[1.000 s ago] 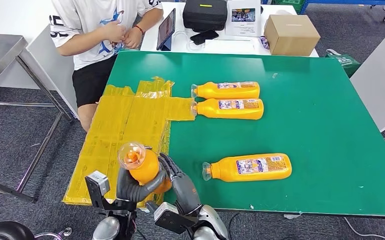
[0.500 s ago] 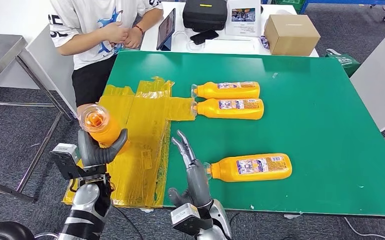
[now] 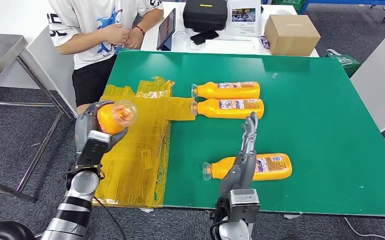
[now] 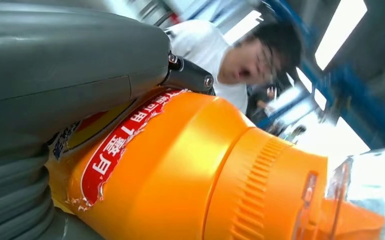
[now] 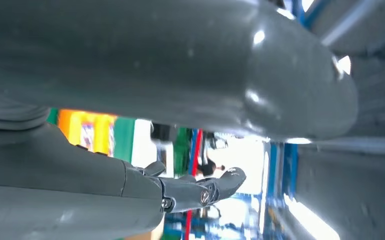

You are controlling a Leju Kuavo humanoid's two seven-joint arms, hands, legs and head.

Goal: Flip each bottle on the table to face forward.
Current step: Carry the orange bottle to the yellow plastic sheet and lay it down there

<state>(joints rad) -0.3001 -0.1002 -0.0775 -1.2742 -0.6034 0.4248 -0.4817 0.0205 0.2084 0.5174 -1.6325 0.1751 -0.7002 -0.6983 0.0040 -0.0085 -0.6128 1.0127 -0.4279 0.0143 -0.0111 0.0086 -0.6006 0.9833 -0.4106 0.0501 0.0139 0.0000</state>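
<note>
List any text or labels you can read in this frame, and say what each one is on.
Held bottle, red sticker: white characters, sideways and torn, not readable with confidence.
Three lying bottles, printed labels: too small to read.
Person's white T-shirt: dark letters at the sleeve, cut off, unreadable.
Leaflet on the white table: too small.
Nothing can be quoted reliably.

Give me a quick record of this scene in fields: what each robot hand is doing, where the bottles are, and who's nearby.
left robot hand: grips an orange bottle raised above the yellow sheet
right robot hand: fingers apart, holding nothing, raised over the near bottle
bottles on green table: three, lying on their sides; two side by side farther back
person: at the far left corner
</note>
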